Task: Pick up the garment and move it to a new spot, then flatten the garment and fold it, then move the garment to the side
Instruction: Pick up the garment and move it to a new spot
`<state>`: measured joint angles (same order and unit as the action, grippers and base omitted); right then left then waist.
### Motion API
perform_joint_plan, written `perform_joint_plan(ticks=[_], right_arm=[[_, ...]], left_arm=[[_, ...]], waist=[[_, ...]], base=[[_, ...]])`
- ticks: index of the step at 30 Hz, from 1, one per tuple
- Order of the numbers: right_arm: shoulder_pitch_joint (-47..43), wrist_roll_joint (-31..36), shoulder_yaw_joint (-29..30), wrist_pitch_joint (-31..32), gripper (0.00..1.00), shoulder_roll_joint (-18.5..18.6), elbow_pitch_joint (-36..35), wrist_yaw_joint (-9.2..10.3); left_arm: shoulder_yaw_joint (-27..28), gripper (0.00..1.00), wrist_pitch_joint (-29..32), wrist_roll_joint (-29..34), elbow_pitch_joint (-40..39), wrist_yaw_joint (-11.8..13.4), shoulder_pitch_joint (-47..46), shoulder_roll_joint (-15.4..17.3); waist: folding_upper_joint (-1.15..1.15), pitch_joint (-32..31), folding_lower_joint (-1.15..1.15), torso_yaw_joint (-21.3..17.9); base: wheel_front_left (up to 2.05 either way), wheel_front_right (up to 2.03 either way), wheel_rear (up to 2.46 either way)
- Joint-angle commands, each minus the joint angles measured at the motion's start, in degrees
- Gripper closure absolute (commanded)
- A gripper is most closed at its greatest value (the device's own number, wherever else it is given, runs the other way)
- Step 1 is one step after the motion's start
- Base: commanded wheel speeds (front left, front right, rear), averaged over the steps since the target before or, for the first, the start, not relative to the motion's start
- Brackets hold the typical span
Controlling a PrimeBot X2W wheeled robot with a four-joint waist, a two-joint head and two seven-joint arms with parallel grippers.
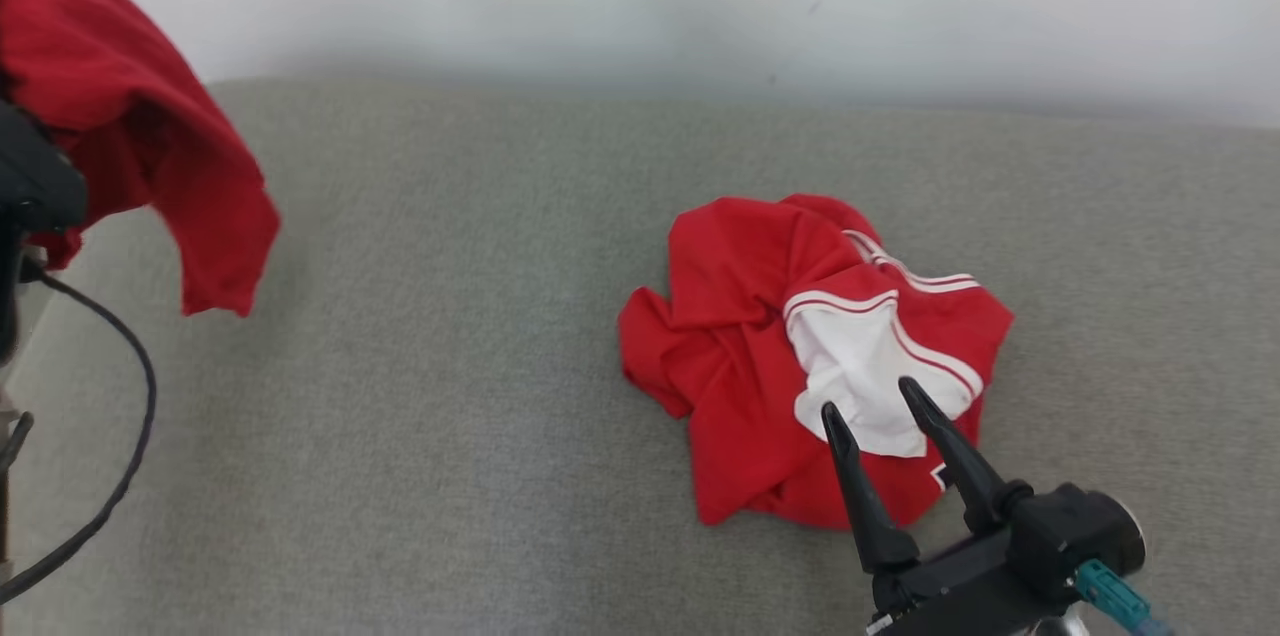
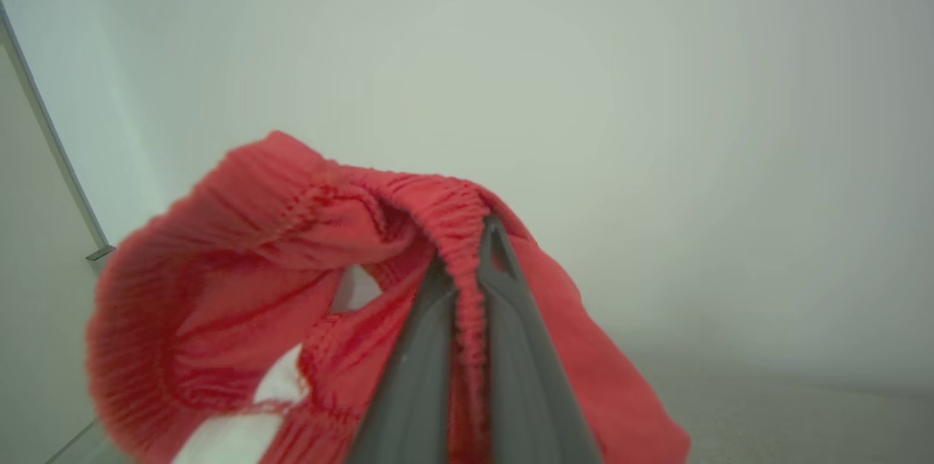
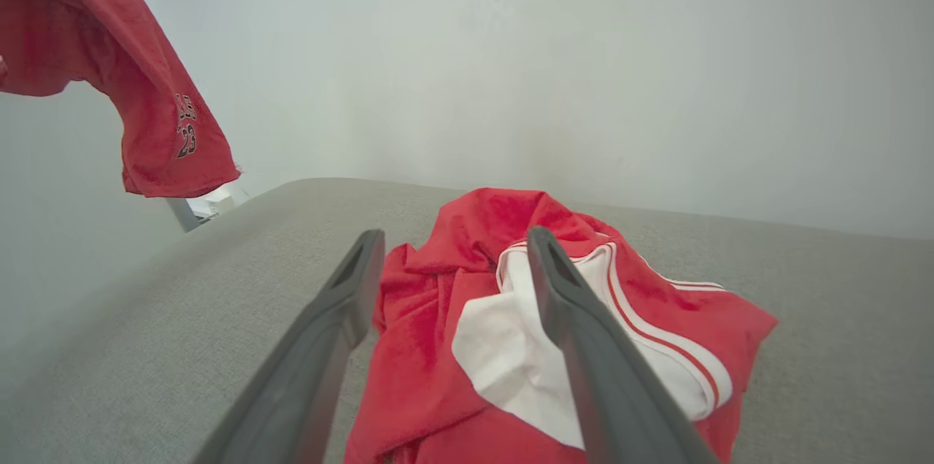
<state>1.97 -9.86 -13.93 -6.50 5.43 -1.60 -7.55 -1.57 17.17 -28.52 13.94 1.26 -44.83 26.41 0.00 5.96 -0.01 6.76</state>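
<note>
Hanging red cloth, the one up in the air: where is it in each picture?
Head view: hanging red cloth at the upper left.
Left wrist view: lower middle, pinched by the left claw.
Right wrist view: top left corner.
Shared landmark: the grey surface.

Left pincer [image 2: 467, 249] clamped, right pincer [image 1: 868, 394] spread.

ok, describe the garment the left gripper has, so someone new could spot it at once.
Above the left end of the grey surface, a red garment hangs in the air, pinched in the left gripper. Unlike the crumpled garment lying on the surface, with its white panel and stripes, it is lifted clear and shows a dark 23 near its hem.
</note>
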Motion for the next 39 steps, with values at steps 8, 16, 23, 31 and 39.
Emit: perform_joint_plan(ticks=[8, 16, 23, 31, 39], right_arm=[[4.49, 0.79, -3.94, 3.55, 0.0, 3.78, -4.76, 0.12], [6.65, 0.52, -5.61, 5.83, 0.0, 6.09, -8.23, 0.12], [6.53, 0.32, -5.45, 5.7, 0.0, 5.67, -8.29, 0.12], [5.44, -0.27, -4.28, 4.34, 0.0, 4.59, -6.75, 0.12], [1.32, -1.46, -1.98, 1.86, 0.0, 2.38, -3.21, 0.13]], left_arm=[[3.06, 1.0, -7.64, -0.54, 4.85, 0.53, 3.18, 0.66], [2.9, 1.0, -13.63, -0.88, 13.25, -0.5, 5.23, -1.31], [1.94, 0.78, -16.93, -1.84, 21.13, -1.75, 5.56, -4.7], [0.26, 0.0, -19.92, -0.72, 25.24, -3.21, 5.07, -5.01], [-1.85, 0.0, -23.2, -1.06, 21.79, -5.54, 10.35, -7.23]], waist=[[0.0, 10.99, 0.01, 3.46], [0.0, 16.11, 0.01, 1.64], [0.0, 16.06, 0.01, 0.14], [0.0, 11.9, 0.01, -0.8], [0.0, 2.57, 0.01, -1.31]], base=[[0.0, 0.0, 0.0], [0.0, 0.0, 0.0], [0.0, 0.0, 0.0], [0.0, 0.0, 0.0], [0.0, 0.0, 0.0]])
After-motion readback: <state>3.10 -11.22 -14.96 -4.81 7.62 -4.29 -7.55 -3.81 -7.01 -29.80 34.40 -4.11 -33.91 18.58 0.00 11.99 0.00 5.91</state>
